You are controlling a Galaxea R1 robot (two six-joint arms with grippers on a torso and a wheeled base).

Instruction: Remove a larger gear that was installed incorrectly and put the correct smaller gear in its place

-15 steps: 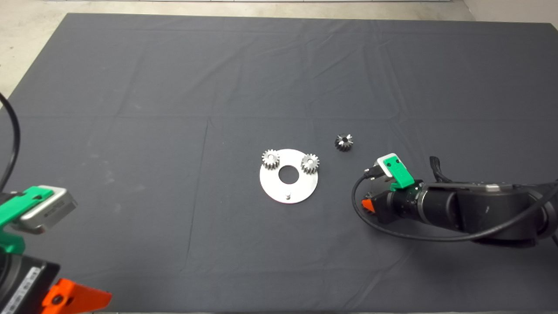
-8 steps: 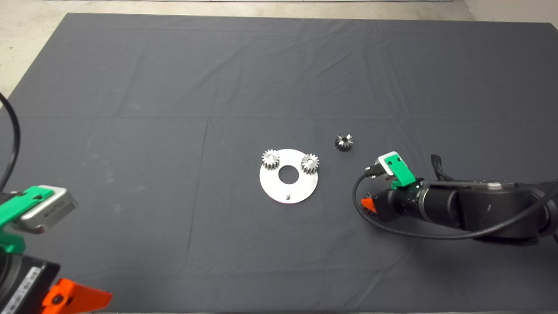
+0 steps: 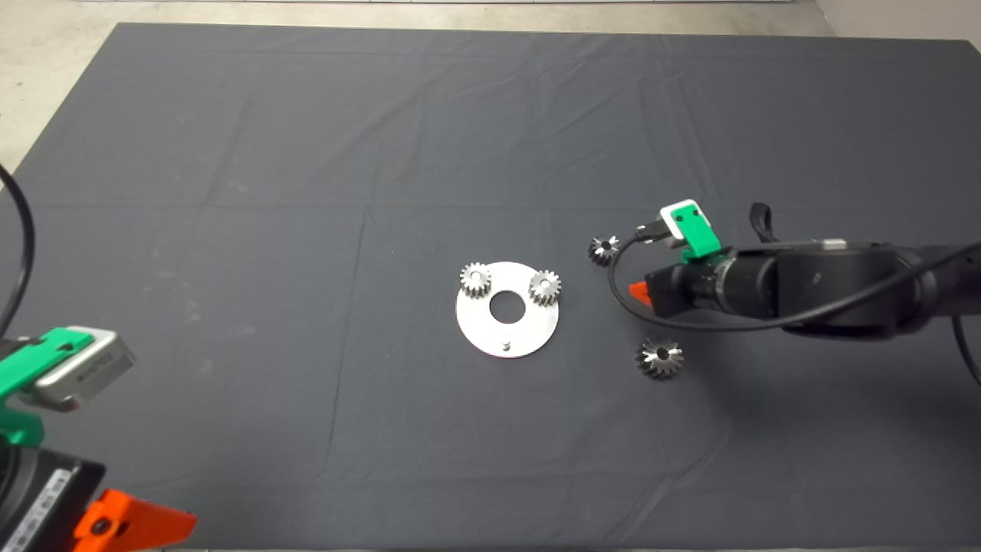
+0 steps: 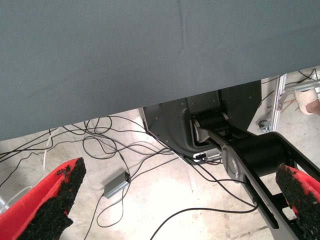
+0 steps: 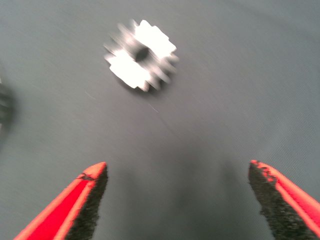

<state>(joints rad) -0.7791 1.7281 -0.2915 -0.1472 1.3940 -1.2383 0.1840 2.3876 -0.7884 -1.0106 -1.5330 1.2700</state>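
Observation:
The larger gear (image 3: 660,357) lies loose on the mat, right of the round steel plate (image 3: 529,331). Two small gears (image 3: 475,279) (image 3: 545,287) sit on the plate's far side, and a bare pin (image 3: 504,344) stands at its near edge. The loose smaller gear (image 3: 604,248) lies right of the plate and farther back; it also shows in the right wrist view (image 5: 141,55). My right gripper (image 3: 638,292) (image 5: 177,167) is open and empty, between the two loose gears, with the smaller gear just ahead of it. My left gripper (image 4: 180,170) is open and parked at the lower left.
The dark mat (image 3: 306,153) covers the table, with a bare floor strip (image 3: 46,46) at the far left. The right arm's black cable (image 3: 617,295) loops close to the smaller gear. The left wrist view shows floor cables (image 4: 115,150) and the robot's base (image 4: 200,125).
My right gripper has moved away from the near side toward the smaller gear. The larger gear, hidden under the gripper before, now lies uncovered on the mat.

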